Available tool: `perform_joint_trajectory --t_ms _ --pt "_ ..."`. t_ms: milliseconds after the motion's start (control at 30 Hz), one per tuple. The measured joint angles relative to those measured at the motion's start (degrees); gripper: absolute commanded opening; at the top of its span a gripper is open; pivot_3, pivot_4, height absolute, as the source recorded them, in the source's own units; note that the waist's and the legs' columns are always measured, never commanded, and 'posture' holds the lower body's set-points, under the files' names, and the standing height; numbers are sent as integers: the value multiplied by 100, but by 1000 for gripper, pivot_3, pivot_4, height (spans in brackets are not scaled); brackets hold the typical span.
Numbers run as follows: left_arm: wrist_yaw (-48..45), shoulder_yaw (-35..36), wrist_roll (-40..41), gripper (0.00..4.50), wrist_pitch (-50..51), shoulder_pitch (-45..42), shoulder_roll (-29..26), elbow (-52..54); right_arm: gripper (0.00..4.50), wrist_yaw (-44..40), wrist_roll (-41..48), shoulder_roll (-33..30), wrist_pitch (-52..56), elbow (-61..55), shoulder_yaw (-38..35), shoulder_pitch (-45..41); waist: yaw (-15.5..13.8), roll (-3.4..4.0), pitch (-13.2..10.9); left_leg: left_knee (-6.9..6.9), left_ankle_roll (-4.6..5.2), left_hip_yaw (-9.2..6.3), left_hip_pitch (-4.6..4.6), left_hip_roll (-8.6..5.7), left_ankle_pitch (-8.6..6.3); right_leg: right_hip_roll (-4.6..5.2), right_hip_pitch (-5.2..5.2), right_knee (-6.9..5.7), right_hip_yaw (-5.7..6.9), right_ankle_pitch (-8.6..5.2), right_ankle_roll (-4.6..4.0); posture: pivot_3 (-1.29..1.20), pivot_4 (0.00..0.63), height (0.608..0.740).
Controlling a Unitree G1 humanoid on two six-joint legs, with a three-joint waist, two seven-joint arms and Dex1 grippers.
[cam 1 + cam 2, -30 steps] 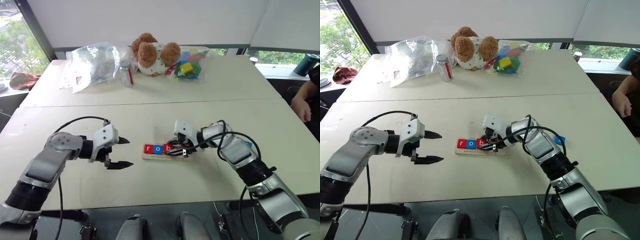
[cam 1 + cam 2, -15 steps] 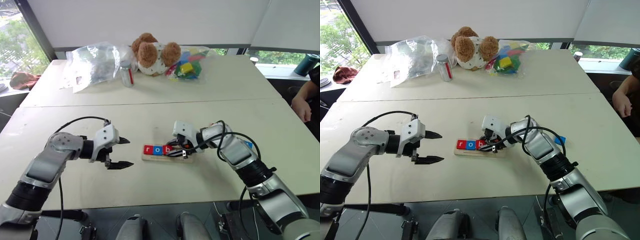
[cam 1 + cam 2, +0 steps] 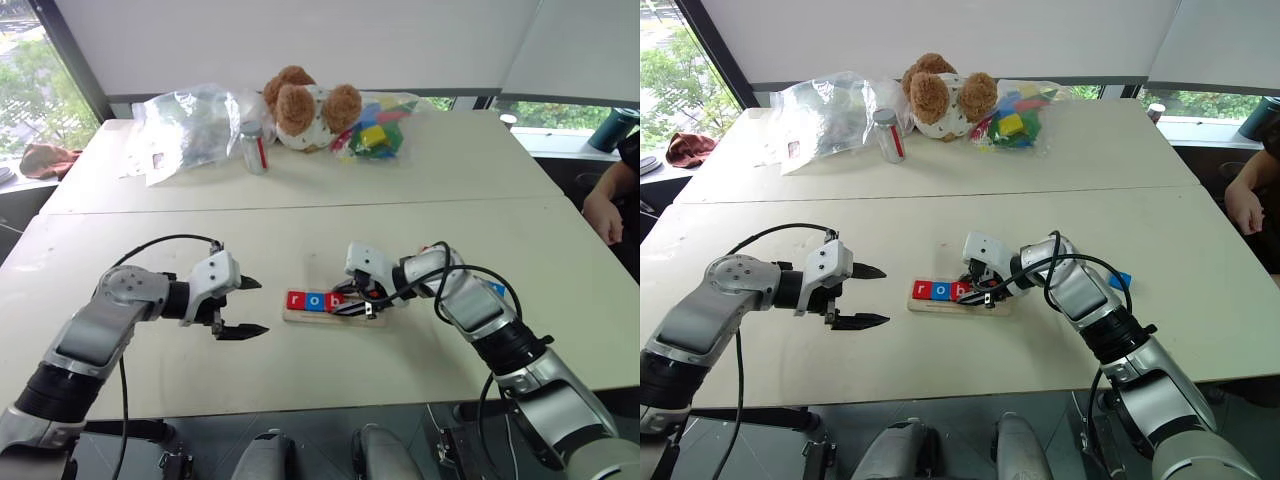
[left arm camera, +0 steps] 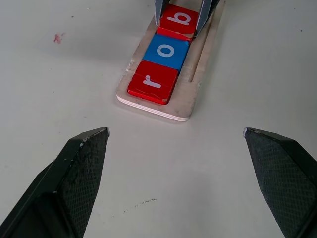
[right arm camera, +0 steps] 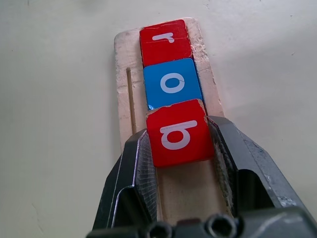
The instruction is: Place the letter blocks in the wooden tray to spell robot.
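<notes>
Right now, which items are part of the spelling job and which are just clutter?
Job:
- wooden tray
- red r tile
- blue o tile
- red b tile, clamped in right gripper
- blue tile beside right arm

Clutter:
- teddy bear
- bagged toy blocks
- clear plastic bag
- small jar

The pale table bears the wooden tray (centre), bags, teddy behind.
</notes>
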State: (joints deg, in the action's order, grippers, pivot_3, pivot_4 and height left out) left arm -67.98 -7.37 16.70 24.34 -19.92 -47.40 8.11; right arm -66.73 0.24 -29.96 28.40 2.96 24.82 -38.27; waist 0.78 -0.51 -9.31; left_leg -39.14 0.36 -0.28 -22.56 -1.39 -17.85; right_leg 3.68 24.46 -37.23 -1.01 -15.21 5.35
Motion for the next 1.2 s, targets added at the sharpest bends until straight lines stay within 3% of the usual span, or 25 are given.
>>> perform_joint_trajectory --t_ms 67,100,267,600,767,900,1000,1200 --pt "4 -24 -6 4500 -4 -10 20 -10 1171 7 0 10 10 -13 21 0 1 0 0 0 0 0 0 0 0 0 0 0 0 0 0 0 150 740" --pt "4 -31 -15 4500 -5 -14 22 -15 2211 19 0 17 16 -20 31 1 2 0 0 0 0 0 0 0 0 0 0 0 0 0 0 0 150 740" --pt "-8 -37 -50 4500 -34 -83 23 -106 4462 179 8 88 128 -52 39 5 1 0 0 0 0 0 0 0 0 0 0 0 0 0 0 0 150 740" --pt "-23 -34 -100 4500 -118 -111 81 -235 4462 482 299 -70 708 -738 -595 -111 -10 0 0 0 0 -2 -1 0 0 1 0 0 1 0 0 0 150 740" --pt "205 160 259 4500 60 -115 419 125 4462 2053 98 -146 1956 -1110 -1907 -33 -41 -3 2 -1 -2 -3 -7 -2 0 11 1 2 0 0 -1 0 150 740" --pt "346 226 530 4500 348 -277 548 450 4462 3964 -472 598 3129 -1775 -3079 610 -19 -2 4 16 -35 -6 -9 0 18 7 11 1 -1 0 -1 0 150 740" --pt "373 141 537 4500 408 -565 721 451 4462 4900 -701 1391 3558 -2213 -3328 1265 9 2 6 16 -38 -2 -9 0 20 0 15 -4 -7 0 -1 0 150 740" --pt "263 -99 496 4500 311 -903 877 138 4462 5876 -664 2377 3959 -2218 -3829 1184 28 5 4 7 -19 7 6 -2 11 -8 8 -21 -14 1 -1 0 150 740"
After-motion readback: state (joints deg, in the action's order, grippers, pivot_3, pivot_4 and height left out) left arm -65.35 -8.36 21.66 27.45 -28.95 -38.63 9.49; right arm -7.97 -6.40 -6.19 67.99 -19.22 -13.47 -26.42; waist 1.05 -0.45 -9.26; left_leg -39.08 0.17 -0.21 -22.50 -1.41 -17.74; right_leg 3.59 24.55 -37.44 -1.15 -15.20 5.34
